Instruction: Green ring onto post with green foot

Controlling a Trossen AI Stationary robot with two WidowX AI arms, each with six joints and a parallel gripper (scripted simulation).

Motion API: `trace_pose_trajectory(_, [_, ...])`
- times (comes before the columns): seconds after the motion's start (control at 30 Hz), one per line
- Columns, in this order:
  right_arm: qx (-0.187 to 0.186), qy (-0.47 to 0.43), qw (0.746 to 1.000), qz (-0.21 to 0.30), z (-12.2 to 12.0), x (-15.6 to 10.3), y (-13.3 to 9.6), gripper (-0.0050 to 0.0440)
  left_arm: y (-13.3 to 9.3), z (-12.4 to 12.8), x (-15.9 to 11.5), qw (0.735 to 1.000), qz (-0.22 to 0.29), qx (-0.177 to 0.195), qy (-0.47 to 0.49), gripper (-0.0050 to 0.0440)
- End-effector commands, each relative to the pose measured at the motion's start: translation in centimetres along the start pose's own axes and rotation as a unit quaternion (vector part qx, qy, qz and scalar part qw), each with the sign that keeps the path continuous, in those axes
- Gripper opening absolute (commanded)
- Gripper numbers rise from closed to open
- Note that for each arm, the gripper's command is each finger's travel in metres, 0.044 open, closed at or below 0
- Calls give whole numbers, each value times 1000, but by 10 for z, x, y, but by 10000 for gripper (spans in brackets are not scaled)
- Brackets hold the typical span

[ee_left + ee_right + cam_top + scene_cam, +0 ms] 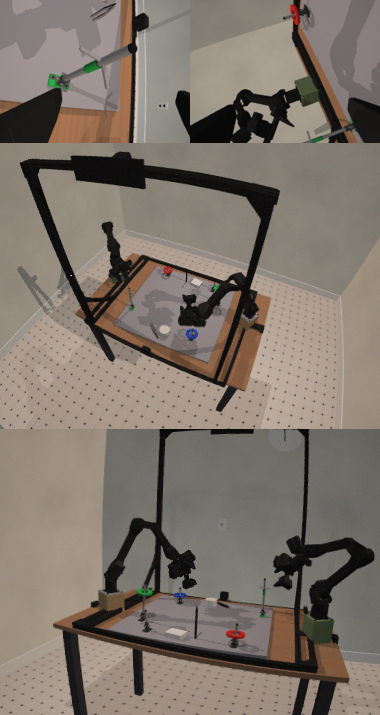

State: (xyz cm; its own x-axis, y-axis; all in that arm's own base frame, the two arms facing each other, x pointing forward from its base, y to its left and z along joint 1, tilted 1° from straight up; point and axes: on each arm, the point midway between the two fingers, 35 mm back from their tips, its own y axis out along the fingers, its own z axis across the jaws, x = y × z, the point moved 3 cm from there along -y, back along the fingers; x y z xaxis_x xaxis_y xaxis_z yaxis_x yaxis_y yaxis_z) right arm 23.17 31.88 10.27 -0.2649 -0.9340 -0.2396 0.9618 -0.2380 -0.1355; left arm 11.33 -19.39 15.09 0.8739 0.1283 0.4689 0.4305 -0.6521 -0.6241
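Note:
The green ring [145,594] rests on a post near the tan-based arm and also shows in the top view [216,287]. The post with the green foot [263,601] stands upright across the mat, near the green-based arm. It also shows in the top view [131,299], in the left wrist view [94,66] and in the right wrist view [326,137]. My left gripper [284,579] is open and empty, in the air beside that post. My right gripper [187,576] is open and empty, hanging above the blue ring [180,595], apart from the green ring.
A red ring [235,636] sits on a post at the mat's front. A white block [176,632], a black upright rod [196,621], a white cylinder [211,601] and a dark tweezer-like piece [102,11] are on the mat. Black gantry uprights [160,529] frame the table.

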Motion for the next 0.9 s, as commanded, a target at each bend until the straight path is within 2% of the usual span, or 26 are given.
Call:
trace_pose_trajectory(0.0, [0,0,1000,0,0,0,0,400,0,0,0,1000,0,0,0,400])
trace_pose_trajectory(0.1, [-9,-18,1000,1,1,0,0,400,1,2,3,1000,-5,4,1,400])
trace_pose_trajectory(0.27, [-72,-138,988,23,6,3,-3,400,10,16,21,999,-35,31,12,400])
trace_pose_trajectory(0.43, [-175,-311,929,94,6,13,-34,400,19,54,53,992,-76,93,41,400])
trace_pose_trajectory(0.53, [-218,-396,881,137,7,20,-47,400,20,70,63,988,-89,117,51,400])
trace_pose_trajectory(0.6, [-218,-396,881,137,7,20,-47,400,20,70,63,988,-89,117,51,400])
trace_pose_trajectory(0.63, [-236,-451,845,164,9,23,-51,400,20,75,67,986,-93,126,55,400])
trace_pose_trajectory(0.73, [-281,-525,773,220,12,39,-76,400,18,104,82,977,-108,168,70,400])
trace_pose_trajectory(0.87, [-318,-607,668,291,17,58,-98,400,14,130,94,968,-117,206,83,400])
